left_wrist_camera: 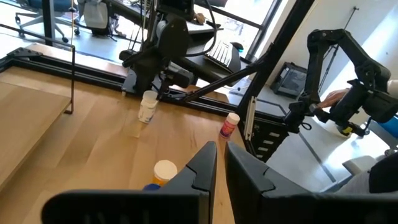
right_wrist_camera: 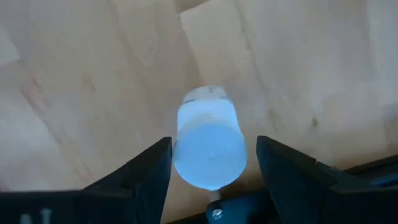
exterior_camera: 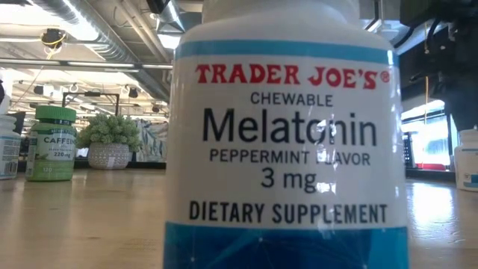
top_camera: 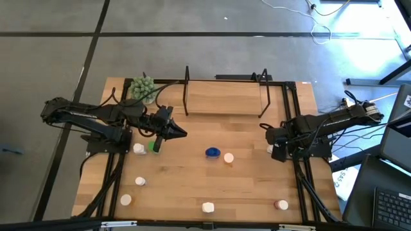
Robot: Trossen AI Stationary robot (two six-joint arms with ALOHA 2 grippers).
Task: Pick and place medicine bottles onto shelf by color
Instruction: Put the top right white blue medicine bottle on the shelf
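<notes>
Medicine bottles stand scattered on the wooden table: a blue one, an orange one, a green one and white ones. The shelf stands at the far edge. My right gripper points down, open, with a white-capped bottle upright on the table between its fingers; I see a narrow gap at each side. My left gripper is shut and holds nothing, pointing level toward the table's right above the green bottle.
A green plant ball in a pot sits at the far left corner. More bottles stand near the front edge: white, pink-red, orange. A large white and blue bottle fills the low view.
</notes>
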